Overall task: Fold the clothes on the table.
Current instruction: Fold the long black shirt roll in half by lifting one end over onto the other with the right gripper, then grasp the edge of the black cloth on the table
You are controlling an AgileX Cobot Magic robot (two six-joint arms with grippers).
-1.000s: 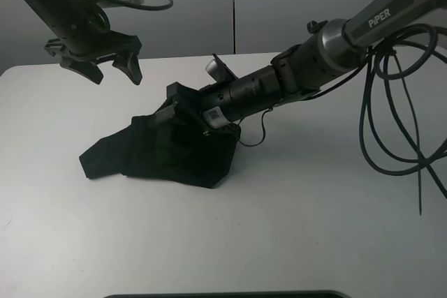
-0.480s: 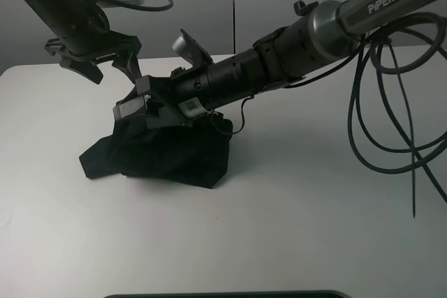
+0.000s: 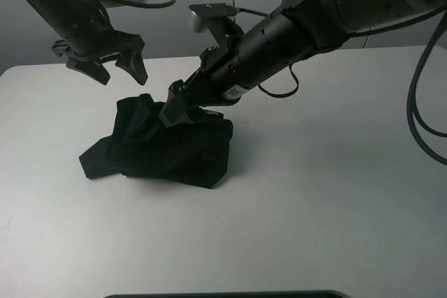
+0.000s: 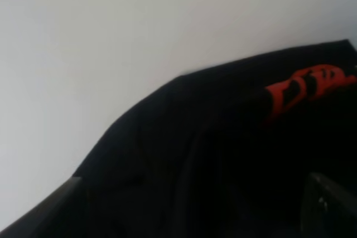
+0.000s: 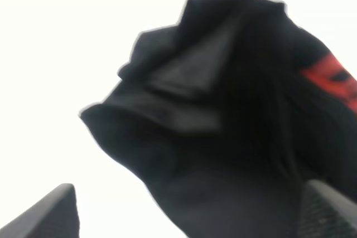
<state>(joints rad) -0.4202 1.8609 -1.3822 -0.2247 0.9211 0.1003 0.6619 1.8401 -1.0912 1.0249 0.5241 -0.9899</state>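
1. The large white smooth-topped table [image 3: 335, 193] is carrying the whole job. Most of its surface is lying bare around the garment.
2. The black short-sleeved T-shirt [image 3: 167, 151] is lying left of the table's centre as a crumpled heap, neither spread flat nor folded. Compared with one second ago, its rear-left part is standing higher, bunched into a hump, while the front edge is resting where it was.
3. The right arm is reaching across the middle. Within the last second it has swung from low over the heap's right side toward the left, then drawn back and upward. The right gripper [image 3: 170, 113] is showing at the top of the heap; whether it is touching the cloth cannot be told. In its wrist view the fingers [image 5: 53, 213] are standing wide apart with cloth beyond them and nothing clamped between.
4. The left gripper [image 3: 117, 73] is hovering above and behind the hump, barely shifted, its fingers [image 4: 329, 204] spread wide and holding nothing.
5. The red printed characters [image 4: 304, 85] are showing on one upturned fold.
6. Judgement: the cloth has been dragged, not folded. The task is looking to be at an early stage, and the shirt is probably needing spreading flat first.
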